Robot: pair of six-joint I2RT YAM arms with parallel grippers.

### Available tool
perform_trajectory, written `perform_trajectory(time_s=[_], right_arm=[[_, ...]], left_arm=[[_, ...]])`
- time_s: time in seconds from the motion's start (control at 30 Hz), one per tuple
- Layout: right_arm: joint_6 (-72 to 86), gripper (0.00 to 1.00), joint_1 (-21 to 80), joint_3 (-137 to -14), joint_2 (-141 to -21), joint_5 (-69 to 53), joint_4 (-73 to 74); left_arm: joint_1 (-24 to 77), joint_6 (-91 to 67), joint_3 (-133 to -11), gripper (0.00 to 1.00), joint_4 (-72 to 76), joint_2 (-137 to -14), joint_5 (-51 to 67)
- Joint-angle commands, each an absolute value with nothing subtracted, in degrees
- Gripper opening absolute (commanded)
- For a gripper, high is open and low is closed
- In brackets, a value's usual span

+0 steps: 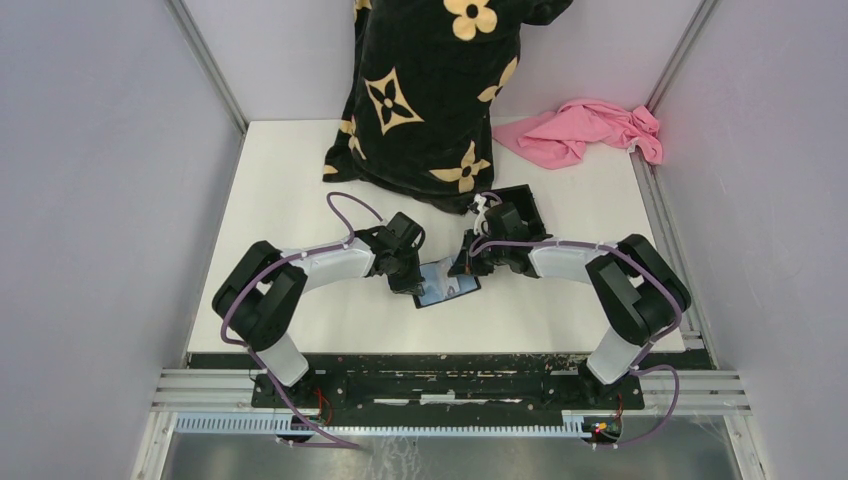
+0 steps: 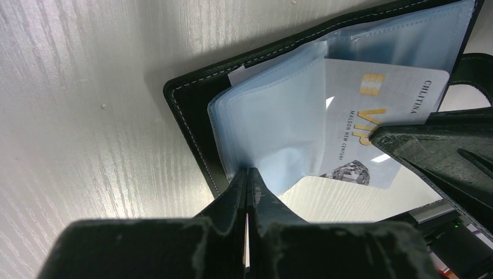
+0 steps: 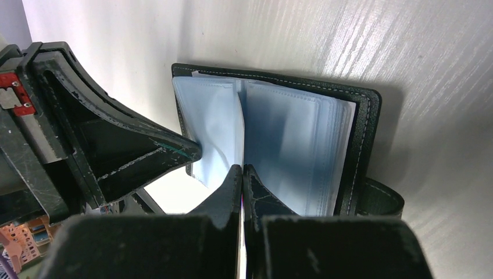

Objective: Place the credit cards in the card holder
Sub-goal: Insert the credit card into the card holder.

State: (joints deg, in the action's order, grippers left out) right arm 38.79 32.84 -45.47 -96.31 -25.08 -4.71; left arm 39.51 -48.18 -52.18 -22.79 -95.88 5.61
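The black card holder (image 1: 447, 283) lies open on the table between my two grippers, its clear plastic sleeves (image 2: 273, 128) fanned up. My left gripper (image 2: 249, 174) is shut on the edge of one sleeve and holds it lifted off the black cover (image 2: 192, 116). A whitish-grey credit card (image 2: 360, 128) printed "VIP" is pinched in my shut right gripper (image 3: 242, 170), with its far end tucked behind the lifted sleeve. In the right wrist view that card is edge-on between the pages of the card holder (image 3: 363, 128). Both grippers meet over the holder, left gripper (image 1: 412, 283) and right gripper (image 1: 462, 268).
A black shallow tray (image 1: 515, 205) sits just behind the right gripper. Black fabric with cream flowers (image 1: 430, 90) hangs over the far edge. A pink cloth (image 1: 585, 130) lies at the back right. The holder's strap loop (image 3: 381, 200) sticks out beside the cover.
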Motion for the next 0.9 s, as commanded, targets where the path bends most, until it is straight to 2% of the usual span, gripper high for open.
perform_trajectory(time_s=[0.0, 0.53, 0.87], right_arm=[[39.1, 0.01, 32.8, -45.5, -98.4, -27.4, -6.3], [39.3, 0.01, 32.8, -44.9, -100.0, -26.1, -6.8], [39.4, 0.01, 32.8, -45.0, -100.3, -26.2, -7.1]], left_arm=[[38.7, -44.3, -50.2, 0.03, -27.6, -98.5, -3.2], [38.6, -46.8, -51.6, 0.07, -34.7, -90.1, -6.2], [38.6, -47.4, -50.2, 0.07, -34.0, -90.5, -6.2]])
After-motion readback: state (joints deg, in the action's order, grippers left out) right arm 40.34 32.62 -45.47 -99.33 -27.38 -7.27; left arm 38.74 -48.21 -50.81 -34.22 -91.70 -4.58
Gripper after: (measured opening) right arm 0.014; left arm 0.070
